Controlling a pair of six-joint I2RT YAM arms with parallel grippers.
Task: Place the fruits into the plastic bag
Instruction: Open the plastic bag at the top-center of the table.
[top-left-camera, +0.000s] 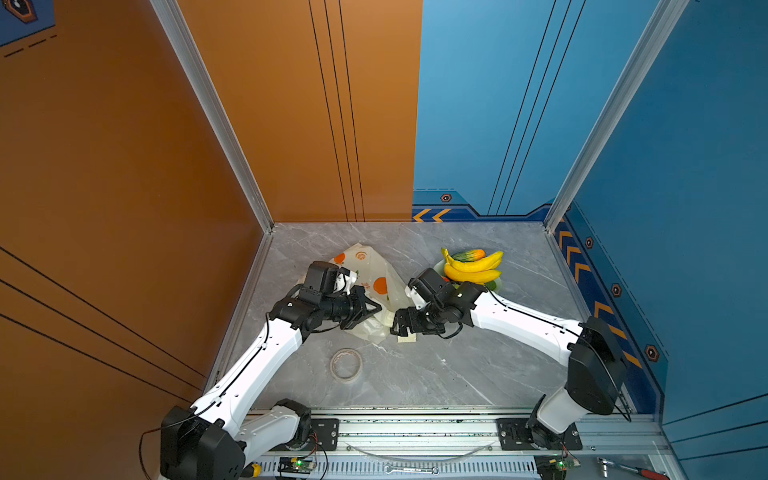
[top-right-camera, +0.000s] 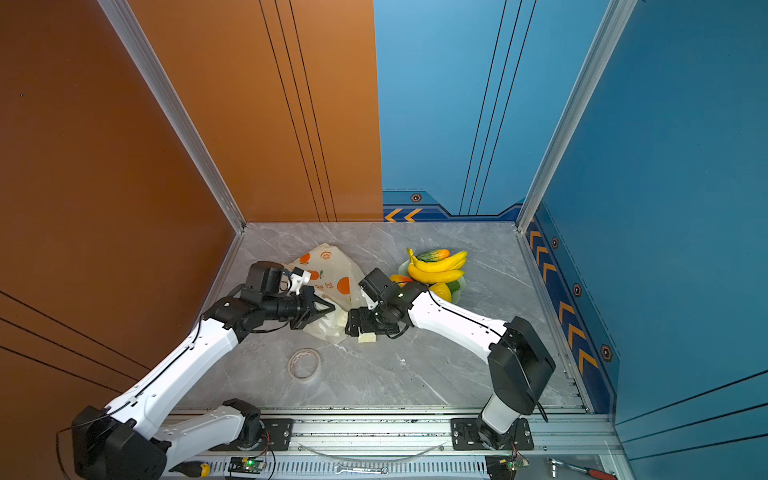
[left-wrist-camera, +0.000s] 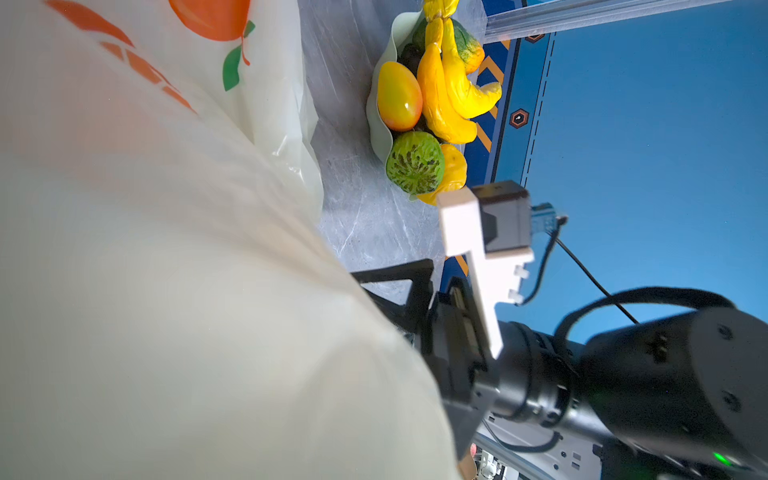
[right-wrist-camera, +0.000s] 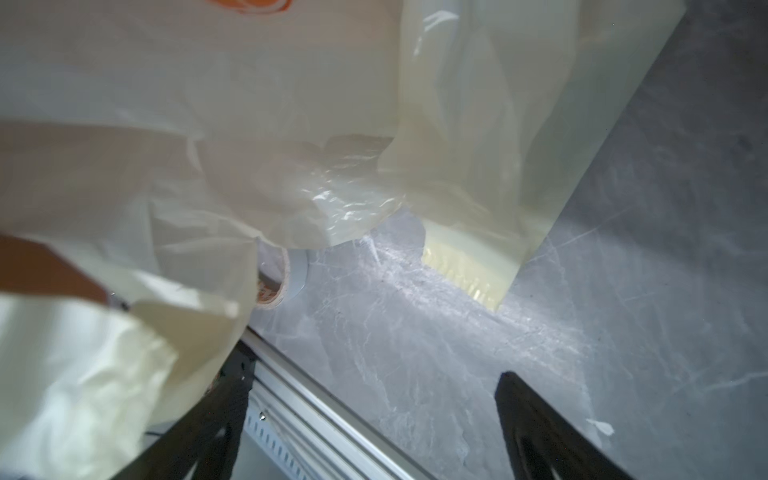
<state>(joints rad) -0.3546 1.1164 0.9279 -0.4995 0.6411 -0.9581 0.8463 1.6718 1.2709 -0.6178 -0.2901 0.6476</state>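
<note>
Left hand (top-left-camera: 375, 309): fingers pressed together, tip buried in the near edge of the plastic bag (top-left-camera: 376, 276). Cream film fills most of its wrist view, so I judge it is pinching a layer of the bag.

Right hand (right-wrist-camera: 370, 419): fingers spread wide, nothing between them. One finger brushes loose film. A bag handle (right-wrist-camera: 469, 266) lies flat on the tabletop (top-left-camera: 457, 370) just ahead.

The bag lies crumpled between the two hands, with a tape roll (top-left-camera: 345, 364) near its front edge.

The fruits are all in the pale green dish (left-wrist-camera: 379, 137), apart from the bag: banana bunch (top-left-camera: 473, 268) on top, mango (left-wrist-camera: 399, 95), bumpy green ball (left-wrist-camera: 415, 168), lemon-like fruit (left-wrist-camera: 455, 166) and green-orange oblong fruit (top-left-camera: 469, 254). None is bagged.

Risks:
- Only one side of the bag is gripped, so the mouth may sag shut and a dropped fruit would land on film and roll off.
- Thin film could slip from the pinch.
- The spread fingers could snag film and drag the bag.
</note>
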